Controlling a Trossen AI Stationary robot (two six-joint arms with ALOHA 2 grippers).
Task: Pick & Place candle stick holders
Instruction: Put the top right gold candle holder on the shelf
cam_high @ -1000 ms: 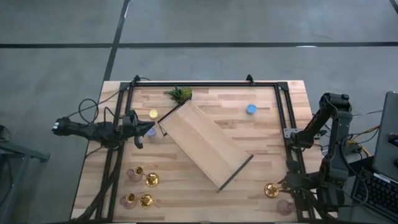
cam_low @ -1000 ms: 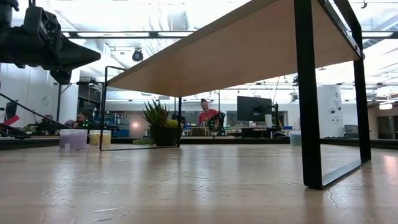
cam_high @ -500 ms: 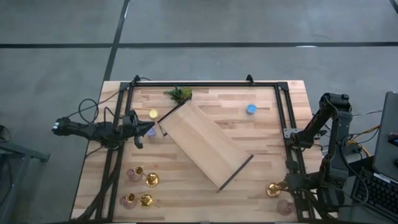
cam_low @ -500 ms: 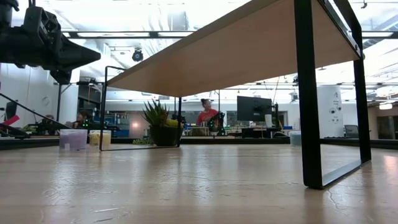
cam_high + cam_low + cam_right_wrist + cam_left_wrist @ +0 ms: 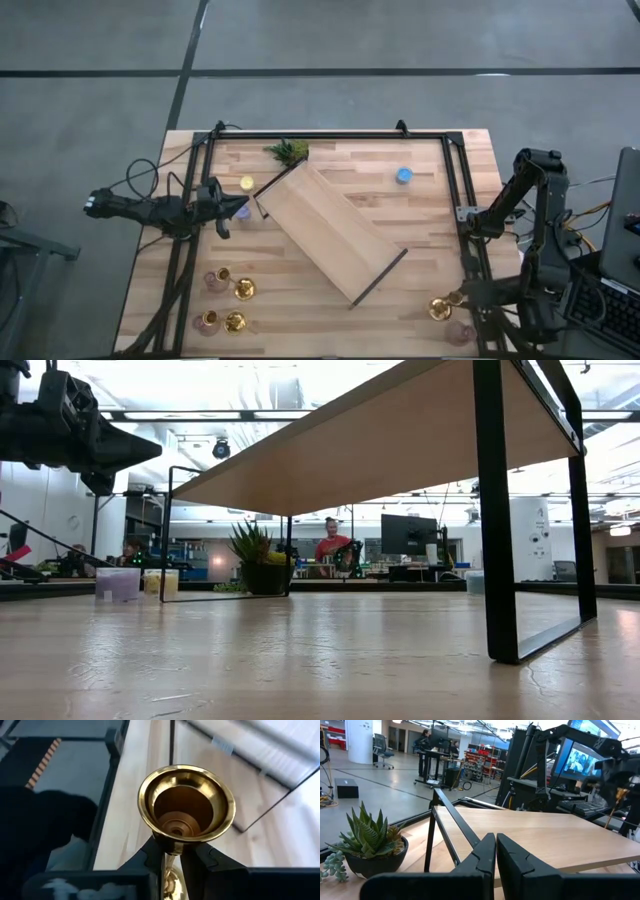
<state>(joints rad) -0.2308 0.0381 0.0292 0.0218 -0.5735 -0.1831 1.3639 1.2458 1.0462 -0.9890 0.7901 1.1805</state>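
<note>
From above, the right tool [image 5: 455, 297] sat at the desk's [image 5: 420, 220] near right corner with a gold candlestick [image 5: 437, 306] at its tip, a pinkish glass cup [image 5: 458, 333] just beside it on the near side. The raised wooden shelf [image 5: 330, 230] lay diagonally between the two arms, its nearest end close to this tool, toward the desk's middle. The left tool [image 5: 222, 210] hung far across the desk, with two more gold candlesticks [image 5: 244, 289] and pink cups [image 5: 215, 281] near its side. The low view showed the shelf's underside [image 5: 380, 440] and leg, no candlestick. The left wrist view showed its fingers [image 5: 485, 855] pressed together on nothing. The right wrist view showed the fingers [image 5: 155, 851] clamped on the candlestick's stem just under the cup [image 5: 186, 804], long axis upright; the right arm was plainly the one placed to carry it.
</note>
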